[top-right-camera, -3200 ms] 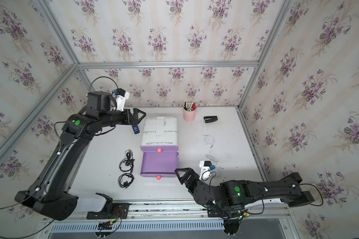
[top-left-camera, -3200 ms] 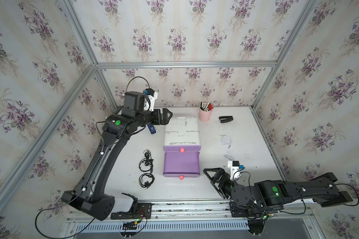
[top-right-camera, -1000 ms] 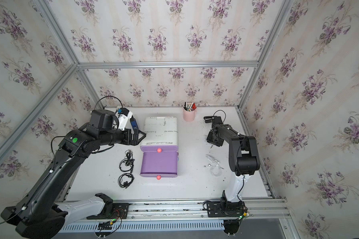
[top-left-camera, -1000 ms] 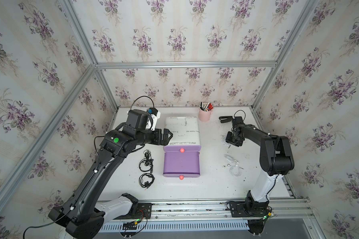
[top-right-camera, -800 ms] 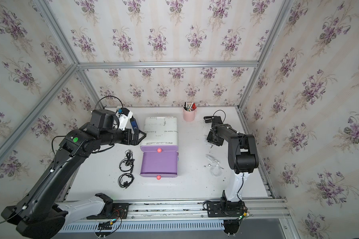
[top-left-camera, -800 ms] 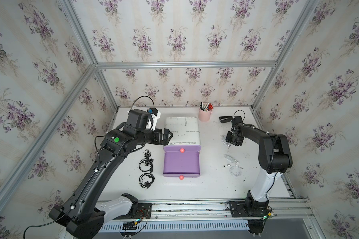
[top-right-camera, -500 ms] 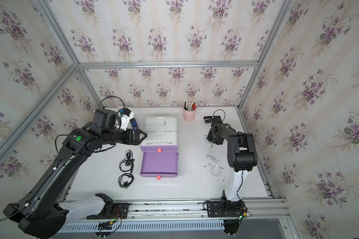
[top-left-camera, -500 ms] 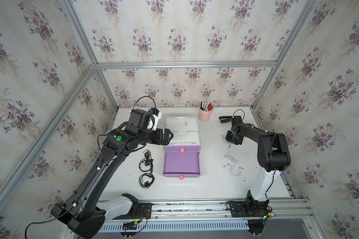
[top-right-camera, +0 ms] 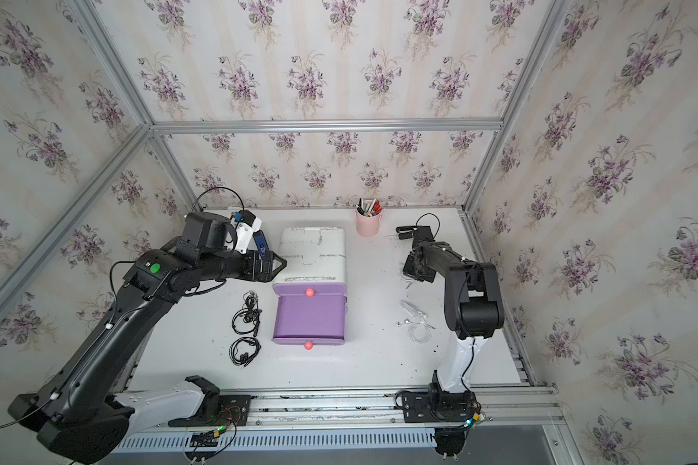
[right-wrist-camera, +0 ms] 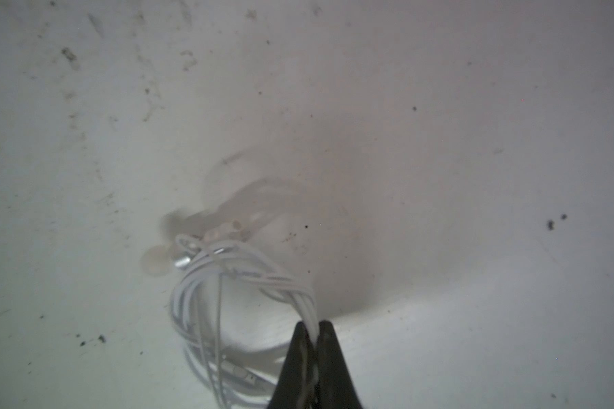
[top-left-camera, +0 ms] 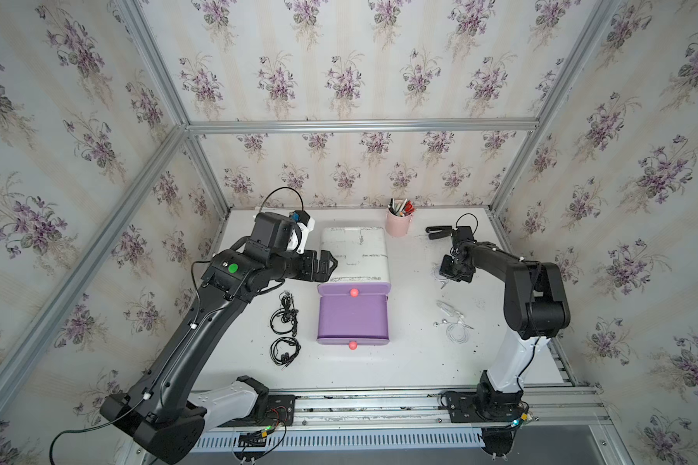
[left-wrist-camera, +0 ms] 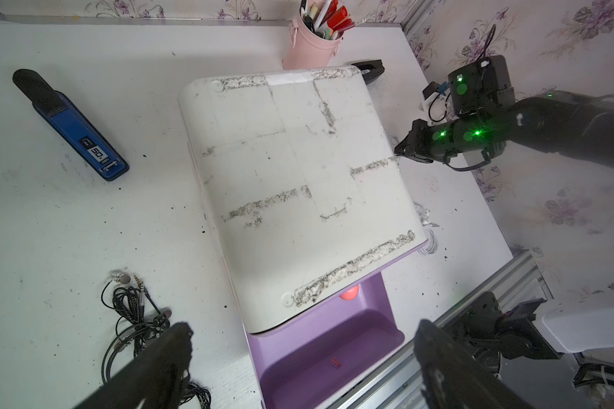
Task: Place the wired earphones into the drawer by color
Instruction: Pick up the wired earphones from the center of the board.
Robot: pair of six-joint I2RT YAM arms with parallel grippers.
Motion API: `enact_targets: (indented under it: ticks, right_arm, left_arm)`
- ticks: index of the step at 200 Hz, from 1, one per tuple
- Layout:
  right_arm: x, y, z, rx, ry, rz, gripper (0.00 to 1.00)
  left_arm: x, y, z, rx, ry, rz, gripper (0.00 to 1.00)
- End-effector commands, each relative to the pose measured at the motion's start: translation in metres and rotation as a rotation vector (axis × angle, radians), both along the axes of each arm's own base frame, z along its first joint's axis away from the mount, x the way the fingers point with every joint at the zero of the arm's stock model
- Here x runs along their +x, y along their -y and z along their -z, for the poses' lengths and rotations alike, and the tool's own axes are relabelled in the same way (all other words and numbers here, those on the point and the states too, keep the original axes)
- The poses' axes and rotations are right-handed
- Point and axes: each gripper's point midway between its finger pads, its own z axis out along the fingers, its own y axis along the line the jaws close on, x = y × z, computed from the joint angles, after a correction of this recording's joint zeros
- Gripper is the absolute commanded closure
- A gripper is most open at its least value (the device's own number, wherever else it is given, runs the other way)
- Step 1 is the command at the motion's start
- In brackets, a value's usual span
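Swung across from the near edge of the tabletop (top-left-camera: 399,362), the right arm now reaches to the far right side, and its right hand (right-wrist-camera: 312,327) has pinched shut on a coiled bundle of white earphones (right-wrist-camera: 206,283). The wrist view shows several white strands caught between the fingertips; whether the coil has left the surface cannot be told. A second white set (top-left-camera: 454,324) lies loose nearer the front, apart from the held bundle. Two bundles of black earphones (top-left-camera: 285,316) lie just beside the left wall of the open purple drawer (top-left-camera: 353,318). The left hand (top-left-camera: 329,266) has drawn in close beside the white top of the drawer unit (top-left-camera: 353,253), fingers spread wide and holding nothing
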Motion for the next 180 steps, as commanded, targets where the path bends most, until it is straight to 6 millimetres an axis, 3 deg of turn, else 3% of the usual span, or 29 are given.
enact_targets:
  ticks: [1, 46, 91, 128, 155, 180]
  right_arm:
    - [0.002, -0.004, -0.031, 0.024, 0.066, -0.014, 1.0]
    - [-0.014, -0.017, -0.113, 0.1, 0.234, -0.063, 1.0]
    - [-0.043, -0.056, -0.185, 0.246, 0.388, -0.154, 1.0]
    - [-0.07, -0.105, -0.228, 0.342, 0.444, -0.261, 1.0]
    - [-0.087, -0.134, -0.245, 0.421, 0.459, -0.322, 1.0]
    - [-0.102, -0.156, -0.253, 0.471, 0.459, -0.369, 1.0]
  left_arm:
    - [-0.001, 0.009, -0.014, -0.066, 0.026, 0.033, 0.0]
    - [-0.005, 0.04, -0.035, -0.28, 0.01, 0.114, 0.0]
    - [-0.012, 0.108, -0.045, -0.548, -0.118, 0.274, 0.0]
    - [-0.016, 0.15, -0.036, -0.535, -0.165, 0.322, 0.0]
    - [-0.004, 0.152, -0.01, -0.468, -0.2, 0.246, 0.0]
    - [0.003, 0.153, -0.004, -0.463, -0.191, 0.209, 0.0]
